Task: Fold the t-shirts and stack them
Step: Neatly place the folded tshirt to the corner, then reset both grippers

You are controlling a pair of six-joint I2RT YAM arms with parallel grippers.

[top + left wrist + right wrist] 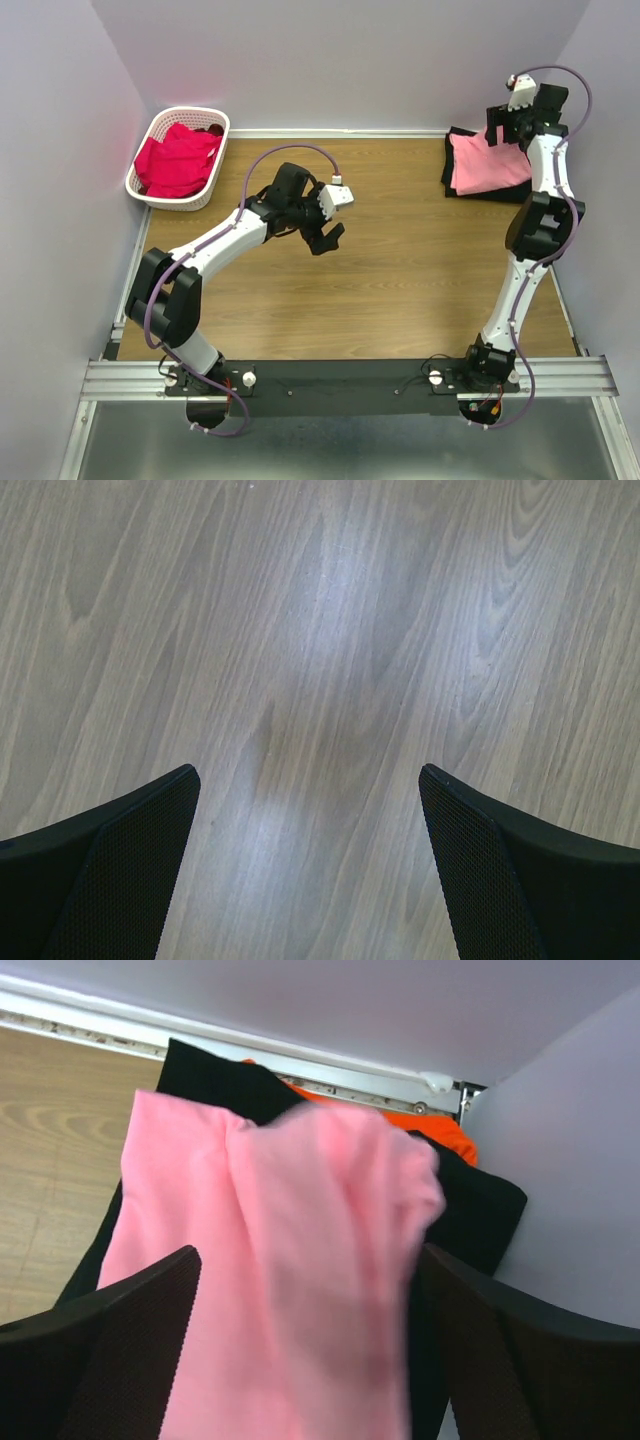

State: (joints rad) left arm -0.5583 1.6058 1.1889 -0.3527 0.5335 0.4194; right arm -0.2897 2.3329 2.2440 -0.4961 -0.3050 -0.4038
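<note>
The left arm (215,245) was extended over the middle of the desk (400,290), its jaws spread wide with nothing between them. Its wrist view gave only the tips of the two black fingers (120,870), cut off by the lower edge, and bare wood grain. The right arm (540,225) was extended to the far right corner, where its jaws hung over the back edge of the pink t-shirt (488,165), likewise released and gripping nothing. The pink t-shirt lay folded on top of the black t-shirt (455,170), which showed only as a dark border along the left and near sides in the overhead view. In the right wrist view the pink cloth was blurred toward its right side and ran out of frame at the bottom between the fingers (110,1350), so whether they brushed it could not be told. A sliver of orange-red cloth (445,1135) showed behind the black one by the wall, too little of it visible to say what it was. In the far left corner the red t-shirts (178,160) lay heaped in the white basket (150,192), bundled so that they could not be counted.
</note>
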